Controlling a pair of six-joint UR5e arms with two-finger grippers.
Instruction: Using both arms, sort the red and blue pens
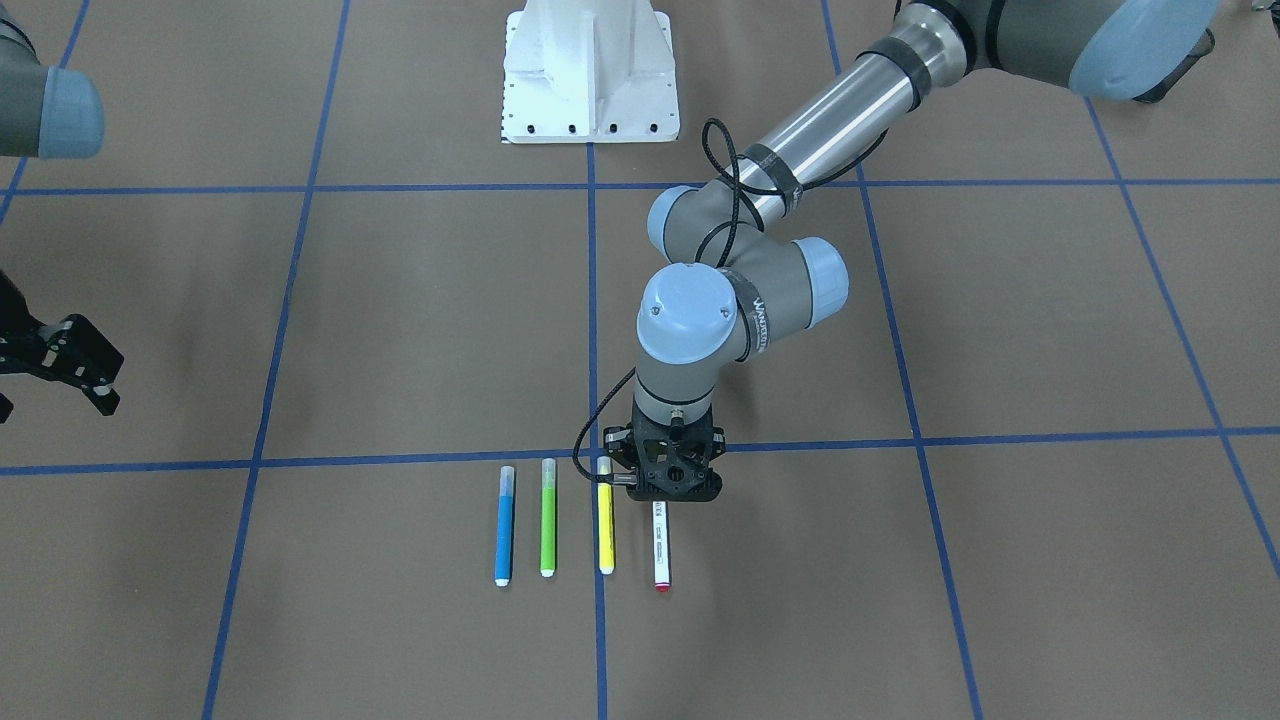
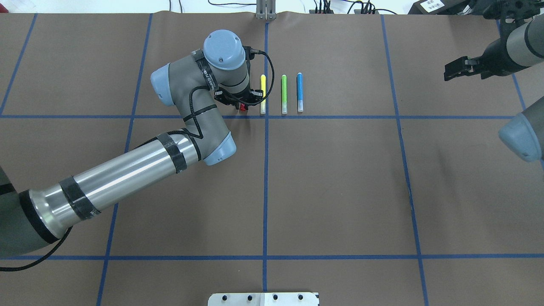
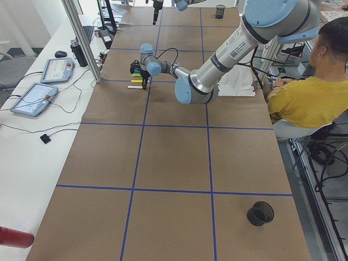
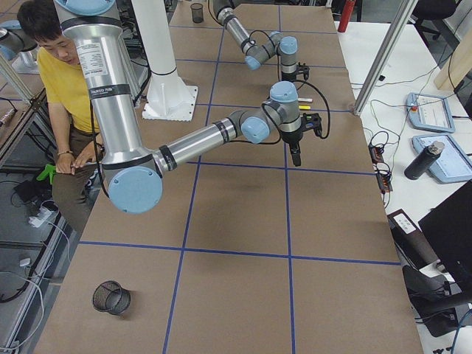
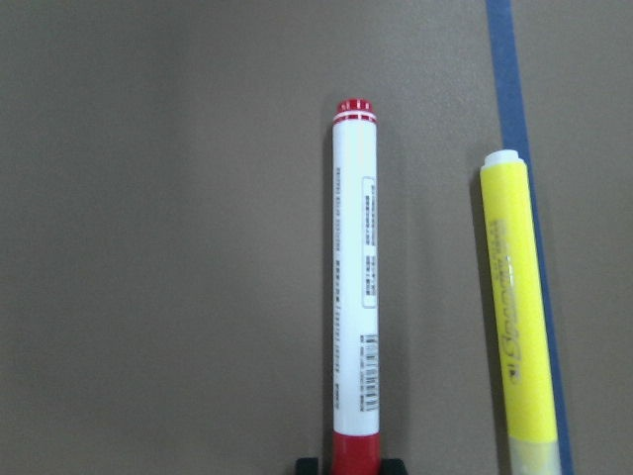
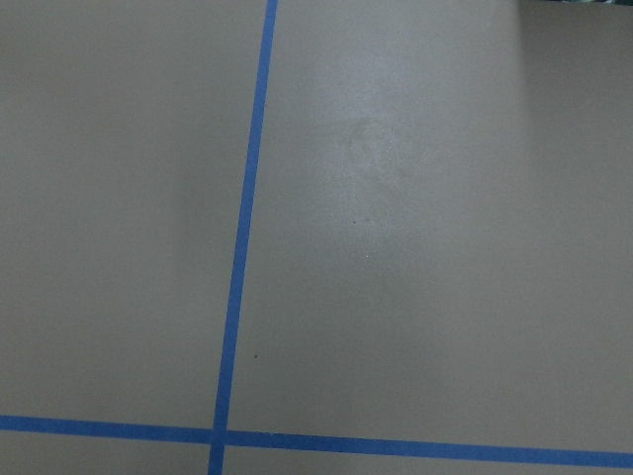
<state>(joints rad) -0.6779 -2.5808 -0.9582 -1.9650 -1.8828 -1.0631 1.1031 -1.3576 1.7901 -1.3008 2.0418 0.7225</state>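
The red pen (image 1: 660,545), white-barrelled with a red cap and red end, lies on the brown table at the right end of a row of markers. My left gripper (image 1: 668,492) stands straight over its capped end, and in the left wrist view its fingertips (image 5: 307,463) are still closing in on both sides of the red cap of the pen (image 5: 355,277). From overhead only the red cap (image 2: 243,107) shows under the left gripper (image 2: 240,103). The blue pen (image 1: 505,527) (image 2: 300,91) lies at the row's other end. My right gripper (image 1: 50,405) (image 2: 451,71) hovers open far off to the side.
A green marker (image 1: 548,517) and a yellow marker (image 1: 605,515) (image 5: 522,307) lie between the two pens. The white robot base (image 1: 590,80) stands behind. Black mesh cups (image 3: 260,213) (image 4: 110,296) sit near the table's ends. A person in a yellow shirt (image 3: 310,98) sits beside the table.
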